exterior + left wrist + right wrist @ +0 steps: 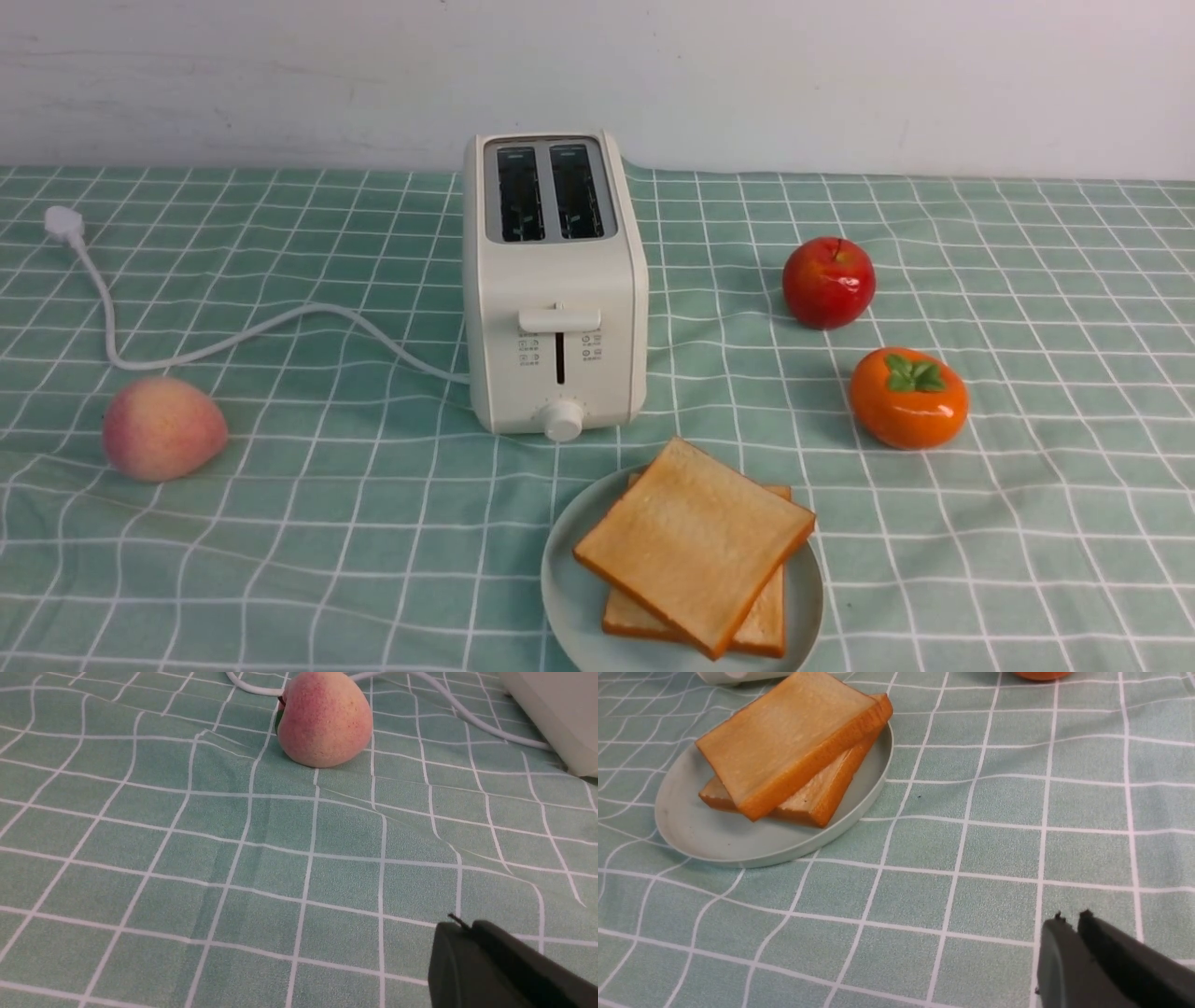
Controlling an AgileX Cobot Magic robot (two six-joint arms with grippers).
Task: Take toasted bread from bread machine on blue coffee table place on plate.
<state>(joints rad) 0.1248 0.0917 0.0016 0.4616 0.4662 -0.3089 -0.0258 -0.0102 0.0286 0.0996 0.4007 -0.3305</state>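
Two slices of toasted bread (695, 541) lie stacked on the pale plate (571, 597) at the front centre of the mint-green grid cloth (327, 523). The upper slice is turned askew over the lower one. They also show in the right wrist view, bread (784, 742) on plate (714, 835). The cream-white bread machine (555, 308) stands behind the plate with both slots empty and its lever up. My left gripper (465, 926) is shut and empty above bare cloth, short of the peach. My right gripper (1071, 919) is shut and empty above cloth, apart from the plate. Neither gripper shows in the front view.
A peach (163, 427) lies left of the toaster, also in the left wrist view (324, 718). The toaster's white cord (233, 341) runs left to its plug (63, 224). A red apple (828, 282) and an orange persimmon (908, 399) sit to the right. A white wall stands behind.
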